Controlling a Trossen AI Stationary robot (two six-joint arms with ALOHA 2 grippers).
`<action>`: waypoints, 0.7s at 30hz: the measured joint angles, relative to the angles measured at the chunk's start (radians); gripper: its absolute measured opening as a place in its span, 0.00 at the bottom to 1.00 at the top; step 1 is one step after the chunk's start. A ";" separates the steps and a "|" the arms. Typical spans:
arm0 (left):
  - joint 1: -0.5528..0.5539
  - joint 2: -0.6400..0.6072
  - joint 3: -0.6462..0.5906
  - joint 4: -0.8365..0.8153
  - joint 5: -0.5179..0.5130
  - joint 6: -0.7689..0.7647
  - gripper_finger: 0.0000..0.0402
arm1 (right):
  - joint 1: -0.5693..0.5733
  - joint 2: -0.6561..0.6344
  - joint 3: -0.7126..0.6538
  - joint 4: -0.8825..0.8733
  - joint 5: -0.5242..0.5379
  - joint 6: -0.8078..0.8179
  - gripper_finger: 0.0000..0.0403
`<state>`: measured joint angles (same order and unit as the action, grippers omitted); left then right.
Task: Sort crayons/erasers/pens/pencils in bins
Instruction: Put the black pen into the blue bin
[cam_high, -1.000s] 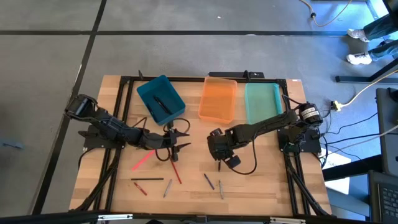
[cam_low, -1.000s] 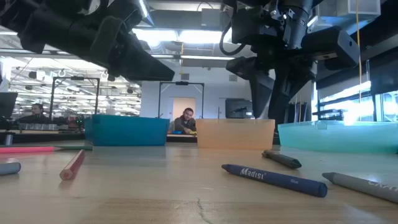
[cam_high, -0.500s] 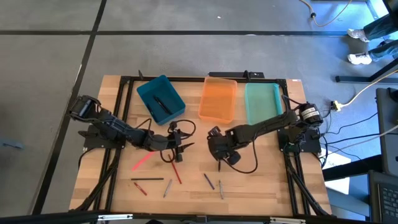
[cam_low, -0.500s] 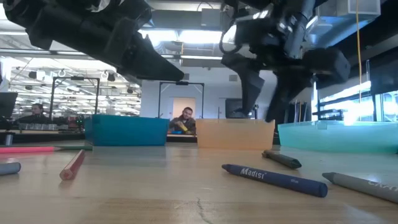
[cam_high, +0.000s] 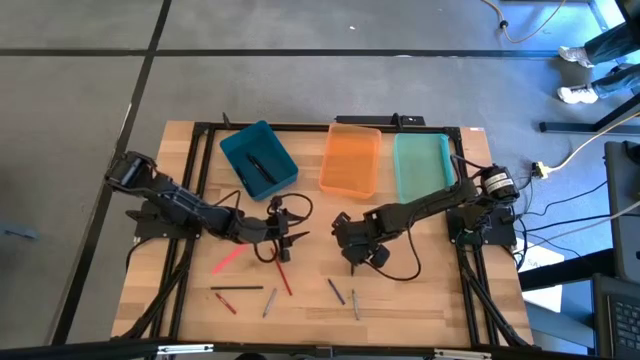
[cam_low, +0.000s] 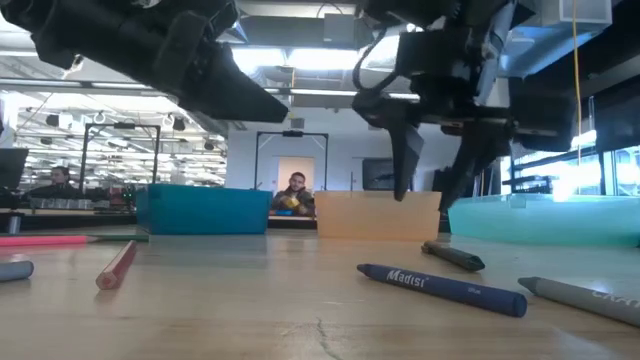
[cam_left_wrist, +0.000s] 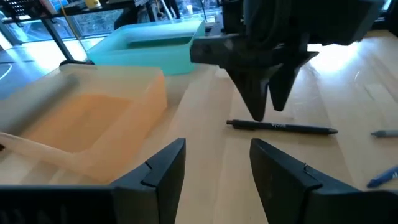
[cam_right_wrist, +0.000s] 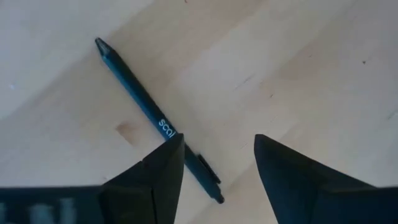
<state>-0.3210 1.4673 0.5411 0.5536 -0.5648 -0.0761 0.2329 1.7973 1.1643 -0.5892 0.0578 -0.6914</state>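
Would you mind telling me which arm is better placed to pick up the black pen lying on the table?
The right: the right gripper hangs open directly over the black pen, fingers pointing down. The left gripper sits farther off.

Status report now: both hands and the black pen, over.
Right hand open, above black pen lying on table, not gripping. Left hand open, empty, beside it. Nothing blocking pen.

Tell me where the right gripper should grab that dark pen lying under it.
Grip the dark pen mid-barrel, coming straight down with the right gripper, fingers either side of the shaft. It lies flat and alone on the table, so nothing blocks either side.
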 joint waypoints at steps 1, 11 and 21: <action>0.000 -0.016 0.000 -0.021 -0.002 0.000 0.43 | 0.000 0.000 -0.010 -0.002 0.000 -0.005 0.49; 0.026 -0.064 0.000 0.070 -0.033 0.031 0.43 | 0.003 0.001 -0.040 0.000 0.001 -0.074 0.49; 0.060 -0.023 0.000 0.137 0.007 -0.001 0.43 | 0.014 0.001 -0.040 -0.008 -0.025 -0.059 0.49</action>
<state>-0.2612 1.4440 0.5411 0.6902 -0.5573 -0.0767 0.2470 1.7981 1.1248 -0.5972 0.0325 -0.7504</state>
